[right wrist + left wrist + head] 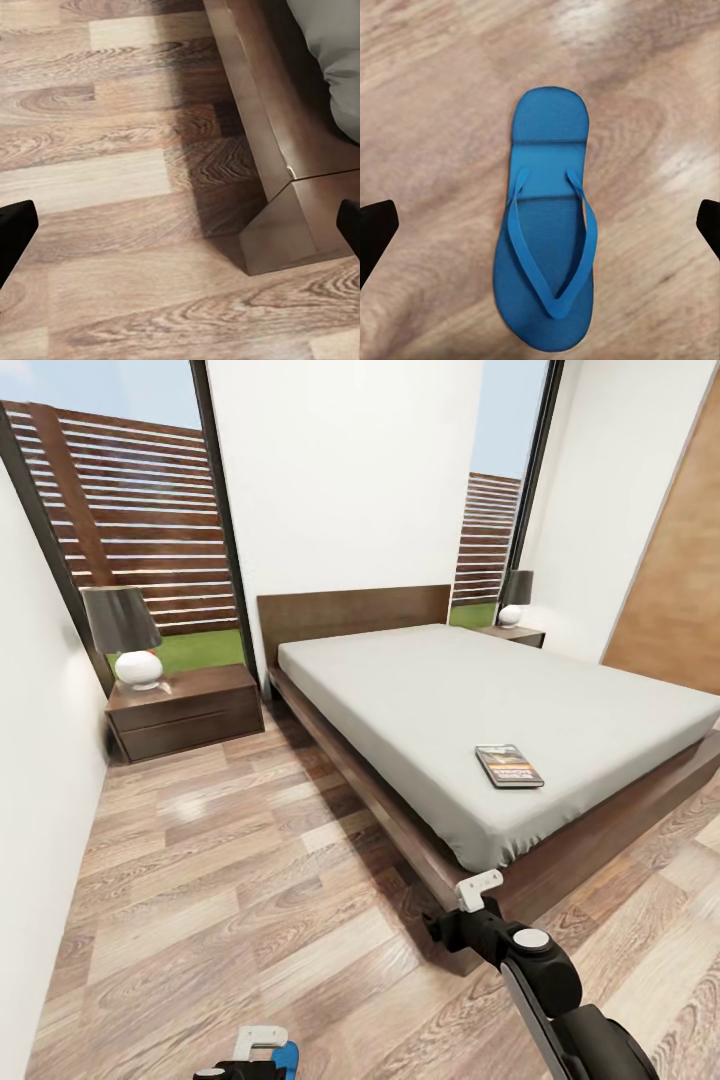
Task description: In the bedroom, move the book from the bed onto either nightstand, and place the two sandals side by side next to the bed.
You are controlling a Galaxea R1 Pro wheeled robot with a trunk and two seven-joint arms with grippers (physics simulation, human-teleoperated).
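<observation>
Item: bedroom, wood floor (200,880). Bed (480,700), centre to right, frame corner near my right gripper (478,888). Book (509,765): flat on the mattress, near edge, right of centre, not yet moved. Nightstands: one far left (185,710) with lamp (125,635), one far right (512,633) beyond the bed, also with a lamp. Sandal (547,225): one blue flip-flop, sole down on the floor, directly under my left gripper (540,232); its jaws stand wide apart, clear of it on either side. Right gripper likewise spread, holding nothing, above bare floor by the bed's corner. Step in hand, as I judge it: picking up this sandal. Next move: lower the left gripper straight, close across the sole's edges, then carry it beside the bed. Second sandal: not located.
</observation>
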